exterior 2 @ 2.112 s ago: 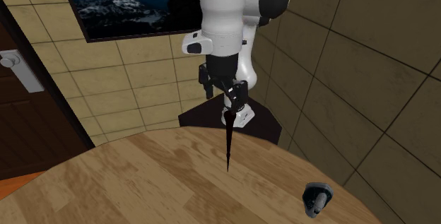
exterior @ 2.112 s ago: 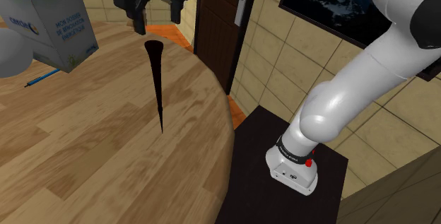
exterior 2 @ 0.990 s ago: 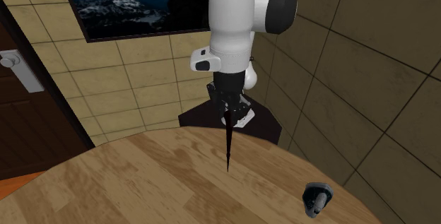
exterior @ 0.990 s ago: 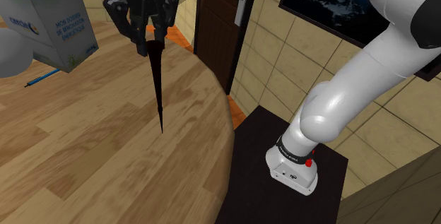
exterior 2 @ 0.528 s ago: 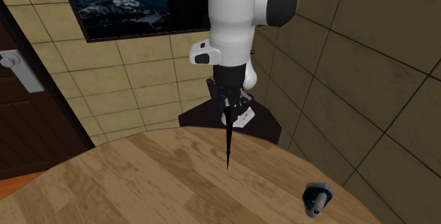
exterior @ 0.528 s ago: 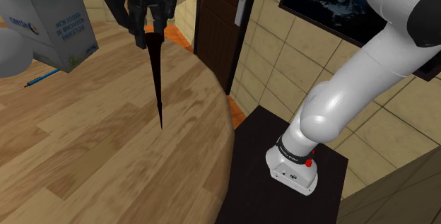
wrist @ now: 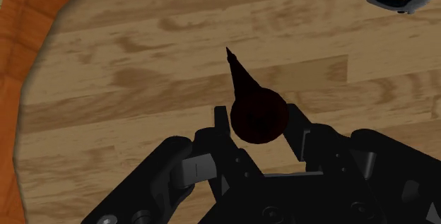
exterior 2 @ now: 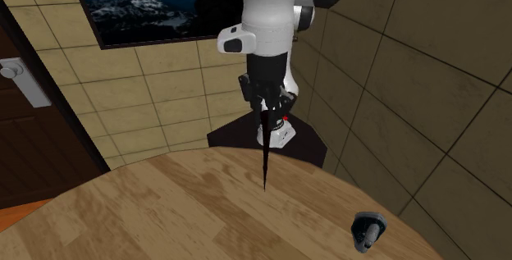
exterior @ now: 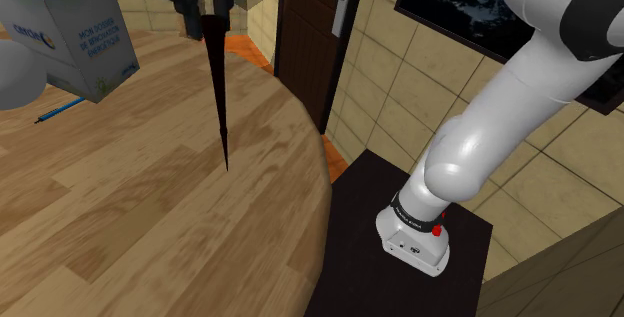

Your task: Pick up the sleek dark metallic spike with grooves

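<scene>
A room in a home: a round table of light brown wood [exterior: 120,225] stands by walls of large beige tiles [exterior 2: 164,94], beside a dark brown wooden door [exterior: 300,45] with a silver lever handle [exterior: 341,5], and a black-framed mountain landscape picture [exterior 2: 139,0] hangs there.

the shoulder view's top edge cuts off the pincer [exterior: 207,10] above its fingers, and the printed box [exterior: 70,25] runs off its left edge. the upper end of the spike [exterior 2: 264,160] is in plain view between the pincer's fingers. a dark object [exterior 2: 367,230] on the worktop [exterior 2: 164,217] is too small to name.
</scene>
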You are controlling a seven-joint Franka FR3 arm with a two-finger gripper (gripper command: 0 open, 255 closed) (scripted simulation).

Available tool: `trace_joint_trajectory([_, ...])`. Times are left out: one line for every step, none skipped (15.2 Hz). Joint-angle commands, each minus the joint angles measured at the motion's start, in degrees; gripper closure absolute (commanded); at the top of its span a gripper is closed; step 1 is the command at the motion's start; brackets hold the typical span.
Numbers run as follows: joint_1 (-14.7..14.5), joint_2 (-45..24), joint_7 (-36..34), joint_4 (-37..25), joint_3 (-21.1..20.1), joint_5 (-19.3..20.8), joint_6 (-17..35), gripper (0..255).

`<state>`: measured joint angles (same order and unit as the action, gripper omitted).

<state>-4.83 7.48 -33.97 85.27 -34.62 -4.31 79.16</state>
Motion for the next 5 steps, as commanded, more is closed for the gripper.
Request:
trace_joint_trajectory([-0.1, -0.9, -0.4, -2.5, -0.3, 0.4, -1.8, 255])
trace_joint_trajectory([-0.1, -1.5, -0.7, -3.9, -0.5, 0.8, -2.7, 255])
trace_joint_trajectory([-0.2, -2.1, -1.0, -5.4, -0.7, 1.1, -3.6, 255])
trace_joint_trajectory([-0.2, -2.2, -1.0, -5.6, -0.7, 1.2, -3.8, 255])
trace_joint_trajectory([-0.2, -2.2, -1.0, -5.6, -0.7, 1.1, -3.8, 255])
